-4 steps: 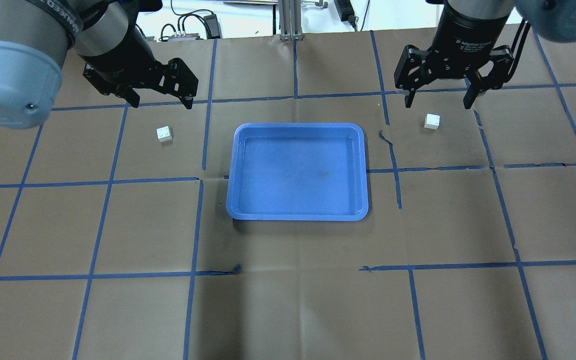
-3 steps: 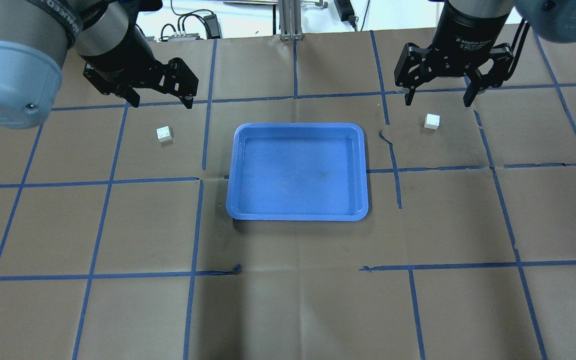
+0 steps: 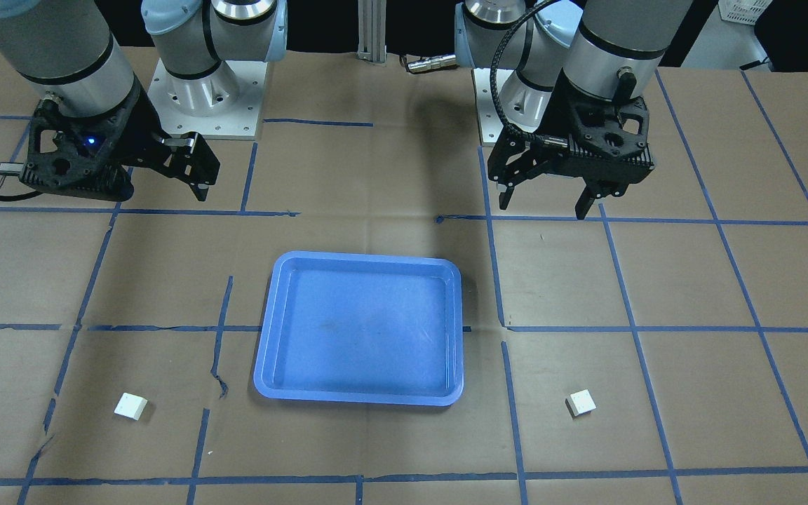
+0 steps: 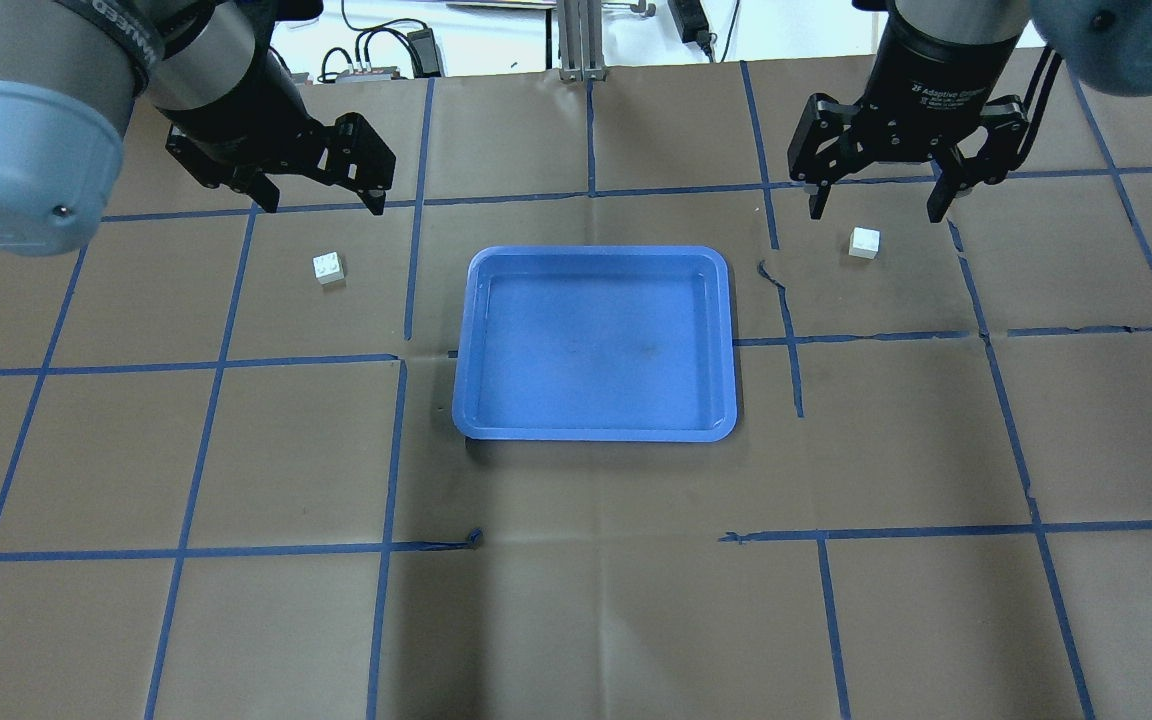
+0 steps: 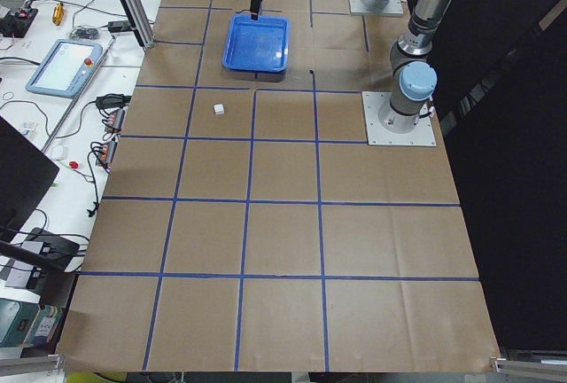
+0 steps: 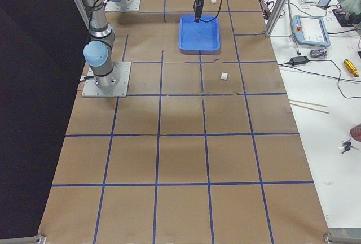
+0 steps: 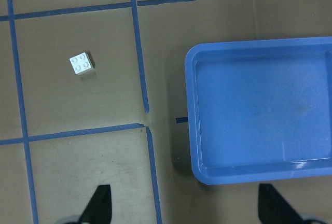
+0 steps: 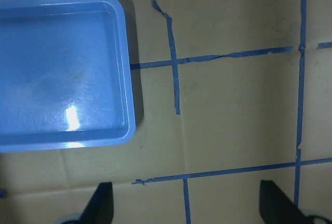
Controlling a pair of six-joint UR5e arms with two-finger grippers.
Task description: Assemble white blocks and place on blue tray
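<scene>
Hovering left hand [image 4: 319, 197]: spread apart, gripping nothing, above the surface [image 4: 586, 600], at 12 o'clock of the left white block [image 4: 328, 268] in the overhead view.
Hovering right hand [image 4: 876, 205]: spread apart, gripping nothing, at 12 o'clock of the right white block [image 4: 864, 242].
Left white block: studs up, on the surface, between 9 and 10 o'clock of the blue tray [image 4: 596, 435], well apart.
Right white block: on the surface, about 2 o'clock of the tray, apart.
Blue tray: flat on the surface, between both blocks.

My left gripper [image 4: 321, 207] hangs spread beyond the blue tray's [image 4: 596, 253] far-left corner, my right gripper [image 4: 876, 213] likewise beyond its far-right corner. The left white block [image 4: 328, 268] and right white block [image 4: 864, 242] lie off those corners, clear of the tray.
</scene>
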